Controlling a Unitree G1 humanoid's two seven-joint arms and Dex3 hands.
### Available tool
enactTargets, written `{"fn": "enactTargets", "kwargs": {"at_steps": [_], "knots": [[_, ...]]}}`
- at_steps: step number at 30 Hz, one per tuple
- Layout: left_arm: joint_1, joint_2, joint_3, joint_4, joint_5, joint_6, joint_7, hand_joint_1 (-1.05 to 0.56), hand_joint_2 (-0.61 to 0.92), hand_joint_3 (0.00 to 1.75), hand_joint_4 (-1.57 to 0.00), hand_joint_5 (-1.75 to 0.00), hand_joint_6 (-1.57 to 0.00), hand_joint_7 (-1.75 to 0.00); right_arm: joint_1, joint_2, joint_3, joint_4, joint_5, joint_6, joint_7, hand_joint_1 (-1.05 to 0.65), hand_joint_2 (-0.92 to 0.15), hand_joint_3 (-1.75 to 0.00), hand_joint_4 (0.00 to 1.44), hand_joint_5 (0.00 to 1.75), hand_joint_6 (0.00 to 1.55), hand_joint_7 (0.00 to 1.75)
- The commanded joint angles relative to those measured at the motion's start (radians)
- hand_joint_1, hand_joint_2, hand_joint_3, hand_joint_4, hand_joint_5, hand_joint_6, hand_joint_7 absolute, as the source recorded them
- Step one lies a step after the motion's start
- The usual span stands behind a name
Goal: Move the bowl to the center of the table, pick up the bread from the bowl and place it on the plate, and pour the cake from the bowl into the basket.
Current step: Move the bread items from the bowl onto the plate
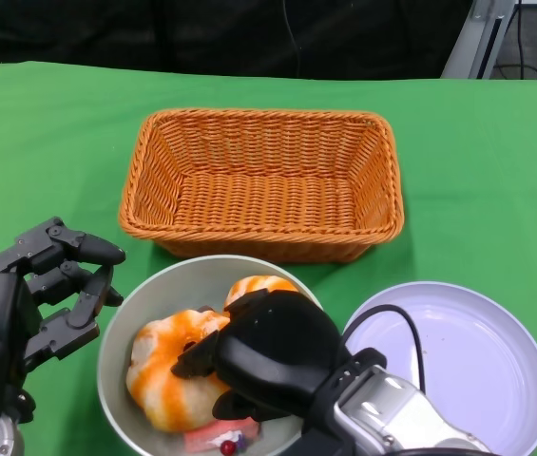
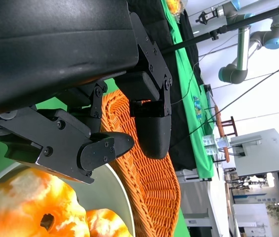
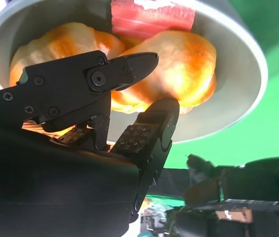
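The grey bowl (image 1: pixel 116 342) sits on the green surface (image 1: pixel 49 142) near the front edge, just in front of the orange wicker basket (image 1: pixel 263 180) and just left of the pale plate (image 1: pixel 477 366). Inside the bowl lies the bread (image 1: pixel 168 370), glazed orange and white, with a second rounded piece showing behind the right hand. A pink slice of cake (image 1: pixel 220 439) lies at the bowl's near side, partly hidden.

The right hand (image 1: pixel 258 356) reaches down into the bowl from the near side, its fingers (image 3: pixel 129 66) curled over the bread; the right wrist view shows fingers over the loaf, but it does not yet grip the bread, which rests low in the bowl.

The left hand (image 1: pixel 54 285) hangs beside the bowl's left rim, fingers mostly closed and bent, holding nothing; whether a fingertip touches the rim cannot be told. The basket holds nothing visible, and so does the plate
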Motion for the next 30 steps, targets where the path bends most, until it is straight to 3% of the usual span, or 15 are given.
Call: {"fn": "enactTargets", "kwargs": {"at_steps": [1, 5, 13, 19, 23, 27, 30], "knots": [[0.004, 0.014, 0.01, 0.009, 0.004, -0.016, 0.005, -0.07, 0.64, 0.76, -0.74, -1.4, -0.79, -1.06, 0.018, -0.026, -0.029, -0.036, 0.024, 0.001, 0.011, -0.46, -0.92, -0.11, 0.82, 0.88, 1.06, 0.01], [0.002, 0.014, 0.01, 0.013, 0.006, -0.016, 0.008, -0.07, 0.63, 0.76, -0.75, -1.4, -0.8, -1.05, 0.025, -0.038, -0.053, -0.072, 0.043, -0.012, -0.004, -0.37, -0.92, -0.18, 0.82, 0.91, 1.07, 0.01], [0.007, 0.011, 0.006, 0.003, 0.013, -0.016, 0.014, -0.09, 0.63, 0.75, -0.76, -1.38, -0.81, -1.05, 0.029, -0.044, -0.05, -0.094, 0.019, 0.004, 0.022, -0.31, -0.92, -0.13, 0.75, 1.07, 1.08, 0.01], [0.009, 0.007, 0.006, 0.004, 0.011, -0.018, 0.011, -0.08, 0.64, 0.74, -0.76, -1.38, -0.81, -1.04, 0.029, -0.048, -0.001, -0.088, -0.083, 0.037, 0.083, -0.42, -0.92, -0.11, 0.67, 0.87, 0.98, 0.0], [0.007, 0.009, 0.007, 0.007, 0.006, -0.022, 0.003, -0.07, 0.65, 0.73, -0.75, -1.38, -0.81, -1.03, 0.027, -0.028, 0.037, -0.084, -0.151, 0.078, 0.166, -0.5, -0.92, -0.11, 0.43, 0.99, 0.77, 0.0], [0.007, 0.008, 0.007, 0.005, 0.003, -0.016, 0.004, -0.07, 0.65, 0.73, -0.76, -1.38, -0.81, -1.03, 0.028, -0.014, 0.055, -0.073, -0.181, 0.091, 0.18, -0.52, -0.92, -0.1, 0.37, 0.98, 0.7, 0.0], [0.008, 0.008, 0.005, 0.0, 0.0, -0.006, 0.002, -0.06, 0.66, 0.73, -0.75, -1.38, -0.81, -1.03, 0.027, 0.002, 0.079, -0.049, -0.219, 0.108, 0.179, -0.53, -0.92, -0.04, 0.26, 1.14, 0.63, 0.0]]}}
